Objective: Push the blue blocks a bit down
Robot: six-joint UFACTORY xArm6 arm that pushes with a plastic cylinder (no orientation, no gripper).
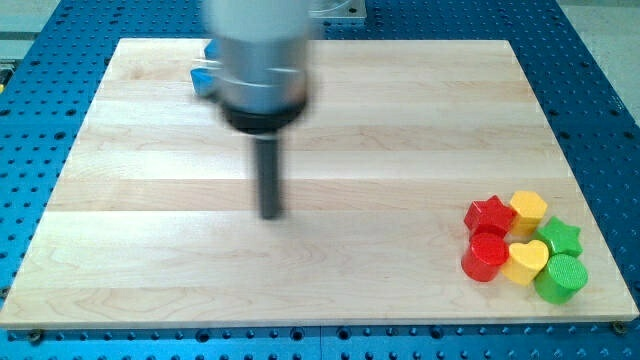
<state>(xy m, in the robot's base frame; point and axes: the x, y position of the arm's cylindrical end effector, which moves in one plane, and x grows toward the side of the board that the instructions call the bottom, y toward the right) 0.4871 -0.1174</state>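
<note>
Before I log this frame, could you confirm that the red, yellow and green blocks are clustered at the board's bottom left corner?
Not quite: the camera view shows the red, yellow and green blocks clustered at the board's bottom right corner, not the bottom left.

One cam only, high up, tilted down over the pale wooden tabletop (pixel 400 120); whole board in frame, blue perforated base round its edges.

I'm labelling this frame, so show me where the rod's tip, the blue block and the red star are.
my tip (pixel 271 214): camera view, the rod's very end.
blue block (pixel 203 78): camera view, its visible left edge beside the arm.
red star (pixel 489 213): camera view, middle of its top face.
</note>
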